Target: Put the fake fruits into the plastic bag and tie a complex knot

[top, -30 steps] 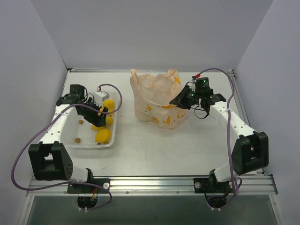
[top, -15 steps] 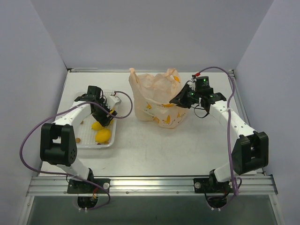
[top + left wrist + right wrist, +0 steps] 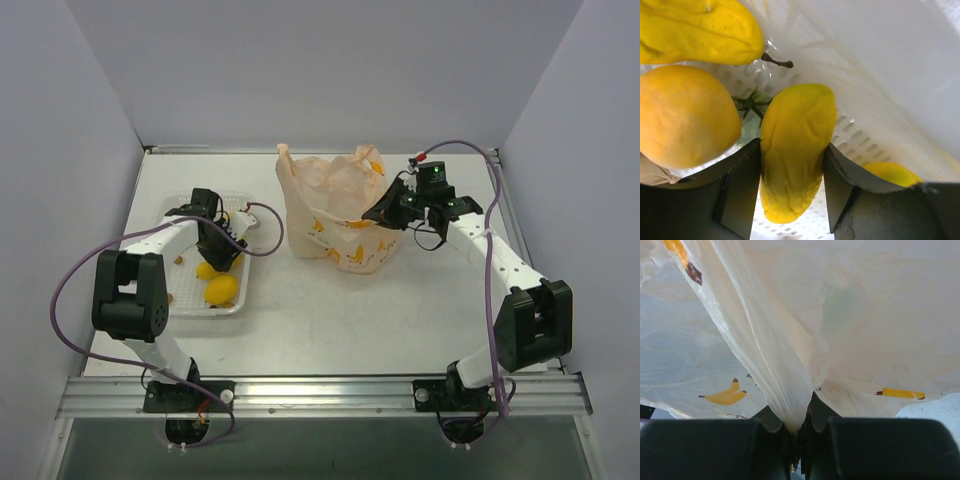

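Looking through the left wrist camera, we saw the left gripper (image 3: 792,172) closed narrowly on a long yellow fruit (image 3: 799,120) with a wrinkled, matte skin, its lower tip between the two dark fingers. Beside it lay a round, smooth orange-yellow fruit (image 3: 685,117). A third yellow fruit (image 3: 700,27) was cut off by the upper edge, and a fourth yellow piece (image 3: 892,172) was mostly hidden behind one finger, so we could not tell its shape. All were in the white tray (image 3: 875,100), which had a perforated floor. The right gripper (image 3: 799,432) was pinched tight on a fold of the plastic bag (image 3: 865,315), which was thin, translucent and crinkled, with banana prints. The bag stood on the bench (image 3: 330,320) near the tray, and its inside was partly visible to us.
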Robot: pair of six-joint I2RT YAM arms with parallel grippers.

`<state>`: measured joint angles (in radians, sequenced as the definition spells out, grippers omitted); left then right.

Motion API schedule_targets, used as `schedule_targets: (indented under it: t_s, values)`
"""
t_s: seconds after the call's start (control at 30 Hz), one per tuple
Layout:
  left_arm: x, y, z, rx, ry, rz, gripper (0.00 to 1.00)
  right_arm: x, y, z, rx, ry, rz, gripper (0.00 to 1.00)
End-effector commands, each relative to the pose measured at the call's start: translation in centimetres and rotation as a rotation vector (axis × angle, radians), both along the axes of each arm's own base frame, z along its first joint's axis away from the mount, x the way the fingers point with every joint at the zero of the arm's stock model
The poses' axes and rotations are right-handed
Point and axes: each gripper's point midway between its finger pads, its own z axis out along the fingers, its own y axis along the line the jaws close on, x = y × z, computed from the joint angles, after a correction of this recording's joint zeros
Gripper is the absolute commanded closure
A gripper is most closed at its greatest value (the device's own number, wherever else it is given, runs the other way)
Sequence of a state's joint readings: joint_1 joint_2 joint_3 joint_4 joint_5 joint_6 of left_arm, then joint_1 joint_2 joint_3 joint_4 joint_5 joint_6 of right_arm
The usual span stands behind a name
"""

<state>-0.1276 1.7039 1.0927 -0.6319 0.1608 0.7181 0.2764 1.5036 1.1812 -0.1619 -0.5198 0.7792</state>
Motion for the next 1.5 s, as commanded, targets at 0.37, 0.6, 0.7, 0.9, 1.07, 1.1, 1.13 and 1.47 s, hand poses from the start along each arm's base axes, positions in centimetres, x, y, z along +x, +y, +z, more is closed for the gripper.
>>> schedule_targets:
  t_s: [0.37,0.6,0.7,0.9,1.07,1.1,1.13,1.47]
  values:
    - [7.9,-3.6,31.6,-0.656,-0.604,0.139,0.78,0.6,0.0,0.5,-0.082,-0.066,0.055,1.0]
    - [6.4,-12.2,48.3,-1.151,-0.978,-0.167,0.69,0.3,1.0,1.5,-0.145,-0.153,0.133,1.0]
    - [5.6,-15.9,50.5,-1.213,-0.967,-0.252,0.68,0.2,1.4,2.0,-0.187,-0.207,0.163,1.0]
    - [3.6,-24.3,48.0,-1.278,-0.814,-0.4,0.64,0.2,1.6,2.7,-0.199,-0.24,0.166,1.0]
    - [2.8,-26.0,41.1,-1.231,-0.645,-0.393,0.53,0.3,1.3,2.9,-0.211,-0.254,0.162,1.0]
    - [2.5,-26.2,40.2,-1.221,-0.621,-0.395,0.46,0.2,1.4,2.8,-0.207,-0.254,0.167,1.0]
    - [2.4,-26.3,39.3,-1.204,-0.605,-0.391,0.4,0.2,1.5,2.9,-0.203,-0.26,0.17,1.0]
    - [2.4,-23.6,45.3,-1.225,-0.719,-0.359,0.16,0.3,1.7,2.8,-0.212,-0.257,0.192,1.0]
